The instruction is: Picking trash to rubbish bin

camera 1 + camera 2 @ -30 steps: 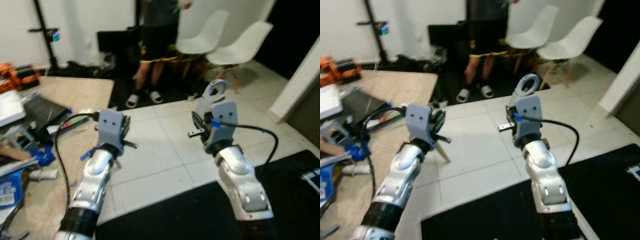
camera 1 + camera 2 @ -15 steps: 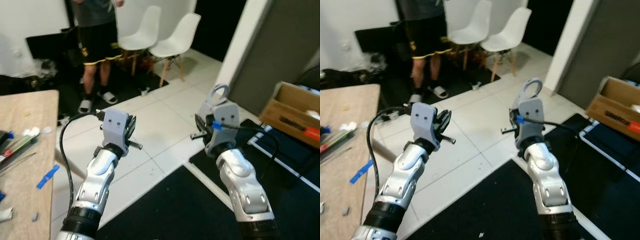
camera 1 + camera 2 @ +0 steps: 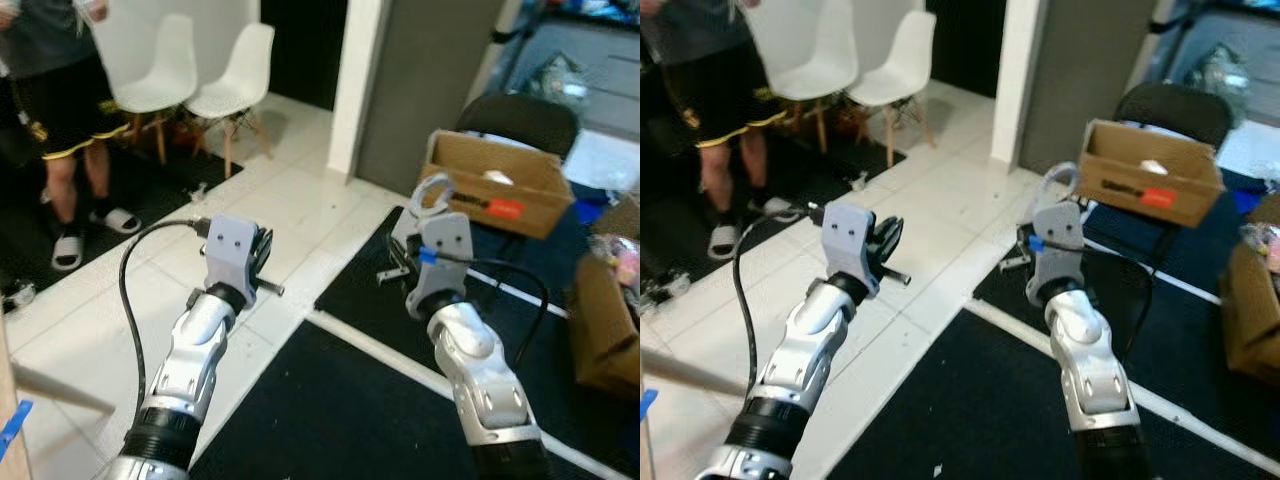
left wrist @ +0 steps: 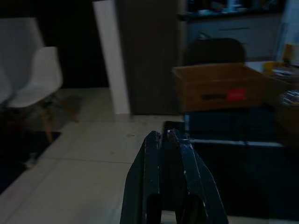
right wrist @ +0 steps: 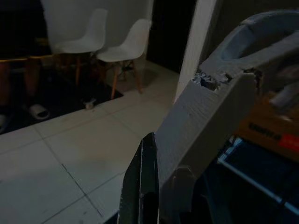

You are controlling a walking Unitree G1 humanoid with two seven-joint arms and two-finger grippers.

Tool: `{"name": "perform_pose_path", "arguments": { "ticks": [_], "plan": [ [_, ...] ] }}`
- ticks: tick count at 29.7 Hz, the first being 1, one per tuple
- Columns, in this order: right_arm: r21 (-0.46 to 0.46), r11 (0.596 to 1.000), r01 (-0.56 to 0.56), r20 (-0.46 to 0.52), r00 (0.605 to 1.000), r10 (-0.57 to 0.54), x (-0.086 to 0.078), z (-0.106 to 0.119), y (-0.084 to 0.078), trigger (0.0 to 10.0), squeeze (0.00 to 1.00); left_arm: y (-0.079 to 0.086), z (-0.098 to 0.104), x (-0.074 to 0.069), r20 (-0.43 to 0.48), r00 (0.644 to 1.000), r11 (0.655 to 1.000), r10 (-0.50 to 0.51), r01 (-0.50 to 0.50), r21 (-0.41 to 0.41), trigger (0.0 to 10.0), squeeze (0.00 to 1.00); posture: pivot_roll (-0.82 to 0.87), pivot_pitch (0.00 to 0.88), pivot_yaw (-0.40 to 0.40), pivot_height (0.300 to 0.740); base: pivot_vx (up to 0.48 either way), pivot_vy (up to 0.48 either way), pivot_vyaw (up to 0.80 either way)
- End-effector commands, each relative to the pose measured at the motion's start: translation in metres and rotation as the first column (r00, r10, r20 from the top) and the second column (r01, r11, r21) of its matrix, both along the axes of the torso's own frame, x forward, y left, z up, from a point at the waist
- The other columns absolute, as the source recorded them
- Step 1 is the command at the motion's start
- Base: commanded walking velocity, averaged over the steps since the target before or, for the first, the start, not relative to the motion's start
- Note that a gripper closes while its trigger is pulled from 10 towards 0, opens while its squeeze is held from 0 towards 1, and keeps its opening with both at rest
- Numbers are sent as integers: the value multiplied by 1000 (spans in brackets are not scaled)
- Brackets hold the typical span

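Trash: which item it is cannot be told. A cardboard box point(image 3: 490, 185) with a white item inside is seen at 1 o'clock, on a dark chair point(image 3: 330, 400).

Left eye view: both arms are raised ahead. The left gripper point(image 3: 265, 262) is held over the white tile floor point(image 3: 150, 260), aimed toward 2 o'clock. The right gripper point(image 3: 395, 262) is held over the mat edge, well short of the box. A person point(image 3: 60, 100) in black shorts and sandals is seen at 10 o'clock, beside two white chairs point(image 3: 200, 70) at 11 o'clock. A dark chair point(image 3: 520, 120) is placed under the box. A second brown box point(image 3: 605, 320) is cut off at 3 o'clock.

Right eye view: the same layout is shown; the cardboard box point(image 3: 1150, 175) carries a red label on its near wall.

Left wrist view: dim. The left gripper point(image 4: 163, 135) is seen with its fingers point(image 4: 152, 158) pressed together, nothing between them. The cardboard box point(image 4: 219, 86) is seen at 1 o'clock beyond the tips, and a white chair point(image 4: 39, 74) at 10 o'clock.

Right wrist view: dim. A grey part with a ring is held in the right gripper's fingers. The white chairs point(image 5: 126, 44) are seen at 11 o'clock and a sandalled foot point(image 5: 35, 111) at 9 o'clock.
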State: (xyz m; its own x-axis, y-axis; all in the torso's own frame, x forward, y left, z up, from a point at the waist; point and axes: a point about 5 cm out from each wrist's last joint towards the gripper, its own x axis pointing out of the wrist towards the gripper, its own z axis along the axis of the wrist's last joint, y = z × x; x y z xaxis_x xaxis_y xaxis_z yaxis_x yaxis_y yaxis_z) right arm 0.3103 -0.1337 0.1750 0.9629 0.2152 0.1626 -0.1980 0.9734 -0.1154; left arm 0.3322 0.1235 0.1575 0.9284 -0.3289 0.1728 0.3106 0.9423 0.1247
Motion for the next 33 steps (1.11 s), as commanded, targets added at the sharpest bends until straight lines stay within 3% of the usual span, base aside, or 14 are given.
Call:
{"name": "perform_pose_path", "arguments": {
  "ticks": [1,10,15,21,24,33],
  "plan": [
    [1,1000,22,-33,999,-22,-1,-11,-4,10000,0,1,-4,1,-24,1000,1000,-10,11,17,10000,0,-73,36,21,740,0,0,-800],
    [-15,999,32,-83,996,-33,-4,-27,-7,10000,0,0,-8,1,-39,999,999,-23,24,23,10000,0,-75,40,26,740,0,0,-800],
    [-27,999,27,-97,995,-29,-5,-31,-7,10000,0,-2,-11,-1,-70,997,999,-26,23,-34,10000,0,-76,44,15,740,0,0,-800],
    [-26,1000,0,-117,993,-3,-5,-35,-7,10000,0,0,-14,-3,-73,997,1000,2,-4,-17,10000,0,-82,50,2,740,0,0,-800],
    [-72,995,-69,-142,988,58,-8,-41,-1,10000,0,0,-17,-4,-87,996,1000,3,-5,-22,10000,0,-85,52,-2,740,0,0,0],
    [-85,991,-105,-152,984,91,-13,-43,7,10000,0,-2,-17,-5,-91,996,999,0,-5,-48,10000,0,-98,49,-15,740,207,0,0]
  ]
}}
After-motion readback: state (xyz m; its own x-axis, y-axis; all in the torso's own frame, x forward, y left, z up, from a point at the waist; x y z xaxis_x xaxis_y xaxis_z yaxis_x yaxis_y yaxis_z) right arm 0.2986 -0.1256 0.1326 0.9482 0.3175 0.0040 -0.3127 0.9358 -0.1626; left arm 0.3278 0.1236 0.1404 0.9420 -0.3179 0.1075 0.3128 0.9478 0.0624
